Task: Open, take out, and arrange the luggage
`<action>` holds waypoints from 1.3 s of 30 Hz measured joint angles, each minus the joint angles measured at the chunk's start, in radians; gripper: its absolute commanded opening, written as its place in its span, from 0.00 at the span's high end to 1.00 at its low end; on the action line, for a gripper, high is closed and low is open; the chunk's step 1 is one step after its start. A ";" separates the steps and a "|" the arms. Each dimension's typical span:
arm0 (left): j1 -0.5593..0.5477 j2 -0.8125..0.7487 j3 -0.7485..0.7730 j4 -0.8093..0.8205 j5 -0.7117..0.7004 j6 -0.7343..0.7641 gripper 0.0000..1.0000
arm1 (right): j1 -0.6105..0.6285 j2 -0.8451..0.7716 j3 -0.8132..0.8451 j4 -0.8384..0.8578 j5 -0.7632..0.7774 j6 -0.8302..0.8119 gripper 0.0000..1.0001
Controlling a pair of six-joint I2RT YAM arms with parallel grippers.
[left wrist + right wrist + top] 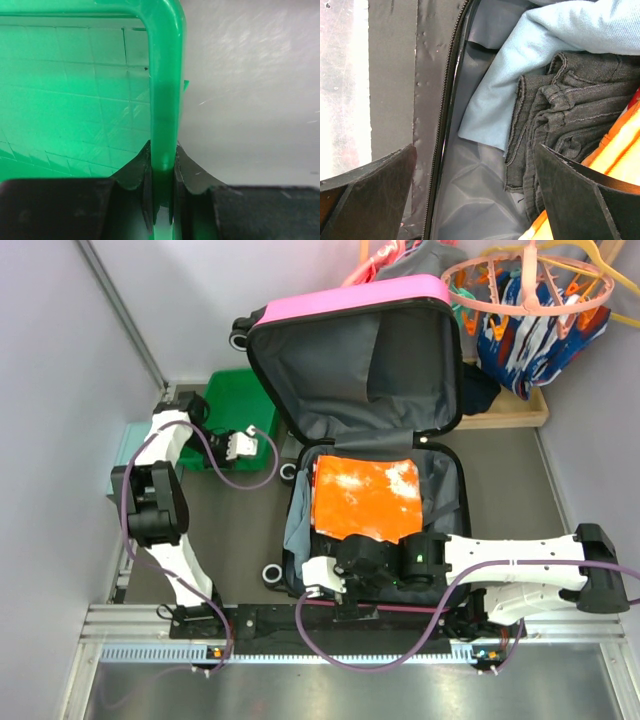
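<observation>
We see a dark table (240, 540) bearing the open luggage (340, 370); left of it a green tray (232, 390), farther left a pale-teal box (124, 452), right a wooden tray (512, 410).

Hot-pink hard-shell suitcase (350, 370), black trim, lies open mid-table. Lid (400, 300) stands up at the far side, grey lining facing the arms. The base half lies flat and packed: orange cloth (365, 495) on top, light-blue cloth (560, 40) and dark jeans (560, 120) along its left edge. Light-grey wheels (272, 573) on the left side.
</observation>
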 measured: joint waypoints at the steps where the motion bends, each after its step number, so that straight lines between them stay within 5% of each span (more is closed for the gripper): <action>1: 0.000 -0.011 0.004 -0.021 0.013 -0.005 1.00 | 0.000 0.000 0.000 0.000 0.000 0.000 0.01; 11: -0.023 -0.266 -0.212 -0.196 0.046 -0.040 1.00 | 0.000 -0.002 0.000 0.007 0.008 -0.001 0.01; 25: -0.033 -0.592 -0.625 -0.157 -0.052 -0.218 1.00 | -0.004 -0.021 0.011 0.021 0.037 -0.024 0.01; 27: -0.034 -0.595 -0.645 -0.141 -0.055 -0.228 0.86 | -0.006 -0.023 0.017 0.031 0.055 -0.024 0.01; 29: -0.034 -0.595 -0.664 -0.121 -0.059 -0.235 0.57 | -0.014 -0.024 0.024 0.040 0.075 -0.017 0.01; 31: -0.035 -0.595 -0.672 -0.109 -0.061 -0.244 0.45 | -0.034 -0.024 0.035 0.050 0.099 -0.001 0.01; 34: -0.035 -0.598 -0.680 -0.117 -0.050 -0.283 0.36 | -0.095 -0.025 0.043 0.070 0.134 0.032 0.01; 39: -0.035 -0.645 -0.679 -0.114 -0.035 -0.347 0.36 | -0.301 -0.029 0.043 0.098 0.159 0.155 0.01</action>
